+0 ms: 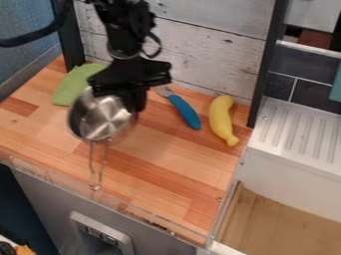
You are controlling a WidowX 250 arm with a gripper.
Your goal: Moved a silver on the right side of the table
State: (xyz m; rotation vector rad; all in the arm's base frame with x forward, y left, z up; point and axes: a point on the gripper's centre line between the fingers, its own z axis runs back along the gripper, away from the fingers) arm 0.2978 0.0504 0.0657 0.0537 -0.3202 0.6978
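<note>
Over the left of the desk (160,172): silver pot (100,119), claw (123,92) at its rear rim, pinching it. Probably light, stiff, slick metal, hardly fragile. Grip the rim wall; wire handle (95,188) may twist. Handle end near front lip (150,217), could snag. Open wood front-right, short of banana (221,119), blue-handled tool (184,110).

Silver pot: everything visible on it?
The pot is round, open-topped and shiny, metal by its look, with light reflections inside and no contents in the part I can see. Its long wire-loop handle points toward the counter's front edge. It's over the picture-left half of the wooden counter, in front of the green cloth. The black hand is at its rear rim, partly covering it. It's lifted.
</note>
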